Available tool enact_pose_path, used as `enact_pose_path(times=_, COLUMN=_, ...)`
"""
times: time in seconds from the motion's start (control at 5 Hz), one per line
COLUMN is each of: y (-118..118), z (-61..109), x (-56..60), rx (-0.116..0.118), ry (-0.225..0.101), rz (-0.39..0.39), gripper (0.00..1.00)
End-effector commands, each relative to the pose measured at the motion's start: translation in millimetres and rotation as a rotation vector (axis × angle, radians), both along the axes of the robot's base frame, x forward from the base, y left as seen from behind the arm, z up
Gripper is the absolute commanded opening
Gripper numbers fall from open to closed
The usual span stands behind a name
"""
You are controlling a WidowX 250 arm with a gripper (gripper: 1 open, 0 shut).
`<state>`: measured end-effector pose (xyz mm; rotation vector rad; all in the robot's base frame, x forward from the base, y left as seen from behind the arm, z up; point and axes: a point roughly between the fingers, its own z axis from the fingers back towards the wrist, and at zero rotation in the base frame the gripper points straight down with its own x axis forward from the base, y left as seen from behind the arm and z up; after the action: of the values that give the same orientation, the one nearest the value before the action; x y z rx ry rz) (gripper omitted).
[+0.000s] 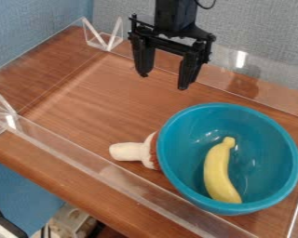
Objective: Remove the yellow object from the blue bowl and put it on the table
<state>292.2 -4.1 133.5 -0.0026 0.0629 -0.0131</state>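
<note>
Wood-grain table [101, 93] walled in clear acrylic carries the blue bowl [189, 125] with the yellow object [220, 170] lying inside, so with my gripper [166, 74] spread wide, empty, above and behind the bowl, I judge approach pending: descend over the banana.

no text for you to read, no labels, brands, numbers or signs legible on anything in view
</note>
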Motion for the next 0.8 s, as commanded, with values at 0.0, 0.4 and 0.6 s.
enact_pose_path(times=0.0, y=-16.0, z=-4.6, x=-4.0, rx=-0.008, ry=0.007, rz=-0.009, gripper=1.00)
enact_pose_path(times=0.4, y=-78.2, z=17.5, x=-30.5, rx=-0.017, ry=0.005, rz=-0.218, gripper=1.00)
enact_pose_path(times=0.6, y=-121.6, z=10.3, x=-46.6, rx=-0.016, ry=-0.002, rz=-0.184, gripper=1.00)
